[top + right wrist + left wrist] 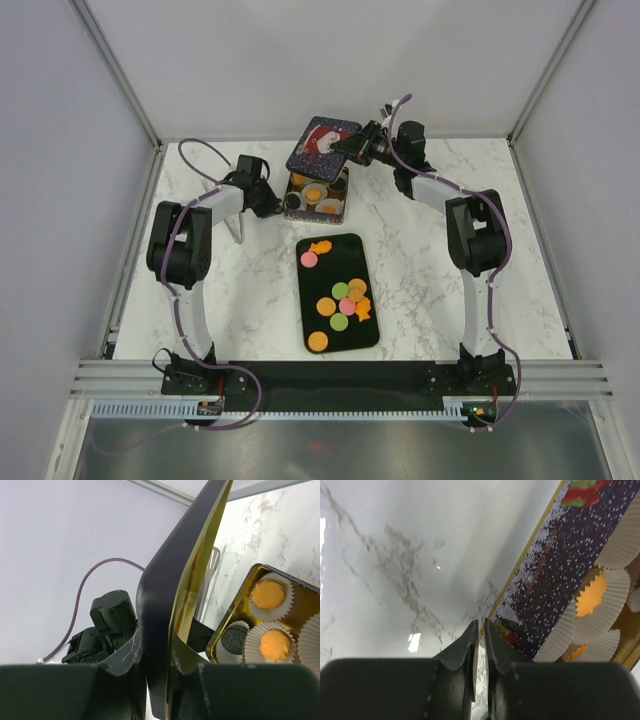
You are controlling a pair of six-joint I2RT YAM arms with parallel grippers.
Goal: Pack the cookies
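Holding the tin lid by its edge: my right gripper has its jaws clamped on it, one finger on the dark outer face, one on the gold inner face. Lid stands tilted up, upper centre of the top view, above the far end of the open tin.

Left gripper: jaws together, only a thin slit between the tips, nothing in them. Tips sit low over the marble table, just beside the tin's dark snow-speckled outer wall, at lower centre of the left wrist frame. Cannot tell whether they touch the wall.

Cookies: most lie loose on the black tray in the middle of the top view, just below the tin.
- orange, pink and green rounds, bunched toward the tray's lower half
- one irregular orange piece and one pink round near its upper left corner
- one orange round alone at the lower left

Inside the tin: white paper cups. In the right wrist frame, two cups at right each hold an orange cookie; a smaller cup beside them holds a dark round piece.
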